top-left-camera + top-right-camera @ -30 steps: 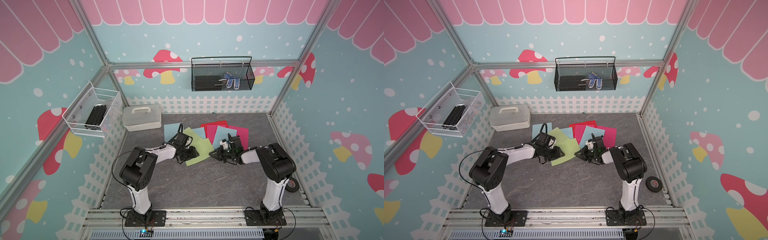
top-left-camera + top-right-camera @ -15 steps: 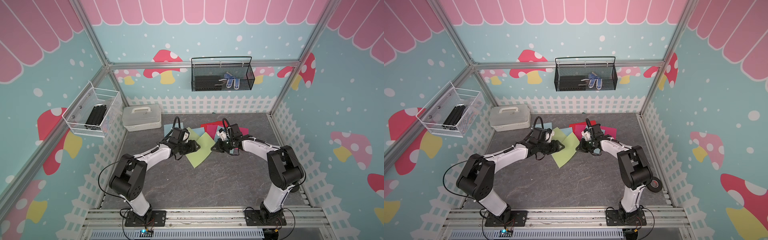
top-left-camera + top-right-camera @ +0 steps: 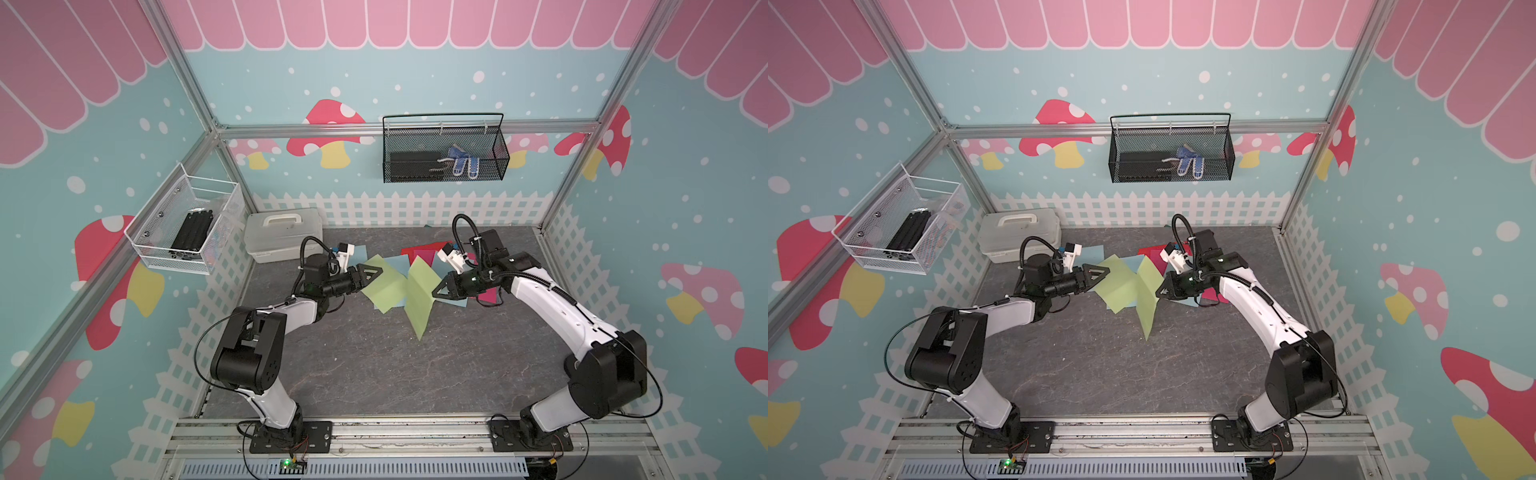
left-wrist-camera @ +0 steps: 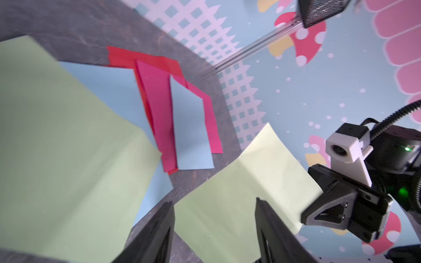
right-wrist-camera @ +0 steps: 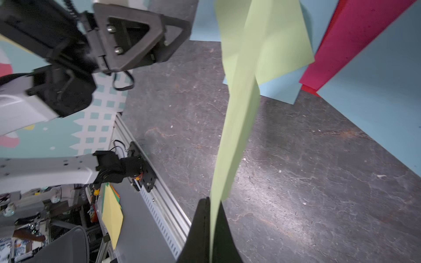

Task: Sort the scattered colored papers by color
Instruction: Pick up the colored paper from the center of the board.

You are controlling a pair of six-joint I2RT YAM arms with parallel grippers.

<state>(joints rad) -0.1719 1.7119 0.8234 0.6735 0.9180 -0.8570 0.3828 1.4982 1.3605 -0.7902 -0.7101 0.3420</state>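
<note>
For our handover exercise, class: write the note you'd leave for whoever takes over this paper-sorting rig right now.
Right gripper: shut on a green sheet, lifted off the heap.
Left gripper: open, holding nothing, raised and pointing at the hanging green sheet.
Blue sheets, magenta sheet and red sheet overlap under and behind them.
Done: no colour pile formed yet.
Left: join the greens, then separate the rest.

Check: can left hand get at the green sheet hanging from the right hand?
Probably yes. The left hand is open and points at the hanging green sheet, pinched by the right hand; nothing stands between them, only a flat green sheet below.
</note>
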